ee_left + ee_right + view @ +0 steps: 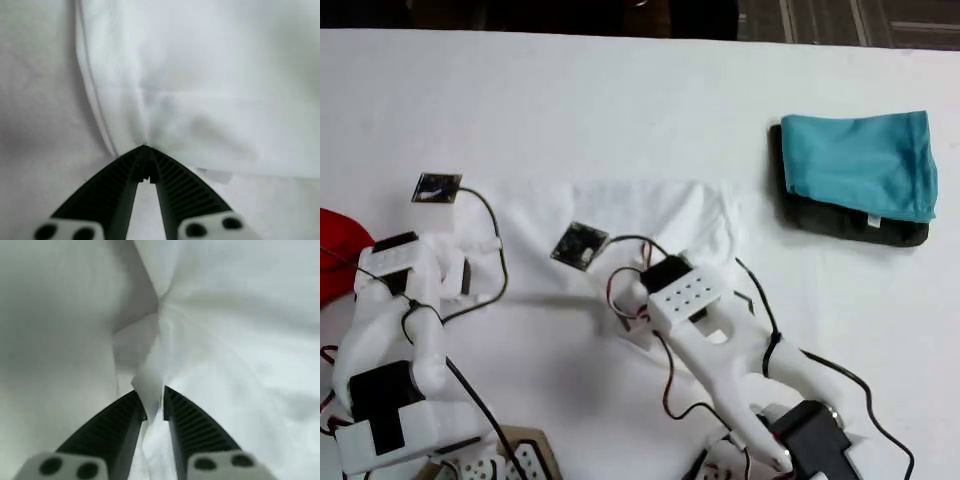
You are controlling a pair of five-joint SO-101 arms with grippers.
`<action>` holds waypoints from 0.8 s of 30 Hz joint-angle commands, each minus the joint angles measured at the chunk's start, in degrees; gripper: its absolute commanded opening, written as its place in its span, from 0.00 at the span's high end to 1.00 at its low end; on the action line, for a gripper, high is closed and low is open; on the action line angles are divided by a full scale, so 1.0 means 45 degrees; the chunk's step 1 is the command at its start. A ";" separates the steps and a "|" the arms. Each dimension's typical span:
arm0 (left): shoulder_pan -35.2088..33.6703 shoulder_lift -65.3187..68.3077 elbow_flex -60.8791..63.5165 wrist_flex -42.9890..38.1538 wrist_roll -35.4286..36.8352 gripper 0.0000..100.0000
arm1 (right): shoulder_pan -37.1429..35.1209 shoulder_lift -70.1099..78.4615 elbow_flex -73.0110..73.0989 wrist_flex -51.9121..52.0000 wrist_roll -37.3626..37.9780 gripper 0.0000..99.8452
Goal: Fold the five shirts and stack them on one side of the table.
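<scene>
The white desk (620, 90) carries a white shirt (650, 215) spread flat across its middle, near both arms; well apart, toward one side of the desk, a folded teal shirt (860, 160) lies on top of a folded dark shirt (860, 232), whose edge shows beneath it; the left hand (144, 152) is clenched on the white shirt's hemmed edge, the cloth puckering into its closed tips; the right hand (152, 400) grasps a raised fold of the same white shirt, a ridge of cloth pinched between its two fingers; a red cloth (340, 250) shows at the desk's edge beside the left arm.
</scene>
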 commanded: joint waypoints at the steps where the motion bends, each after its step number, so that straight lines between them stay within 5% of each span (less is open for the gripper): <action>1: -0.0059 0.0000 0.0010 -0.0410 0.0059 0.97 | 0.0068 -0.0615 0.0156 0.0049 0.0039 0.82; 7: -0.0059 0.0000 0.0010 -0.0410 0.0059 0.97 | -0.1084 -0.0654 0.0176 0.1260 0.0117 0.78; 24: -0.0059 0.0000 0.0010 -0.0410 0.0059 0.97 | -0.1455 -0.0576 0.2071 -0.0674 0.0000 0.78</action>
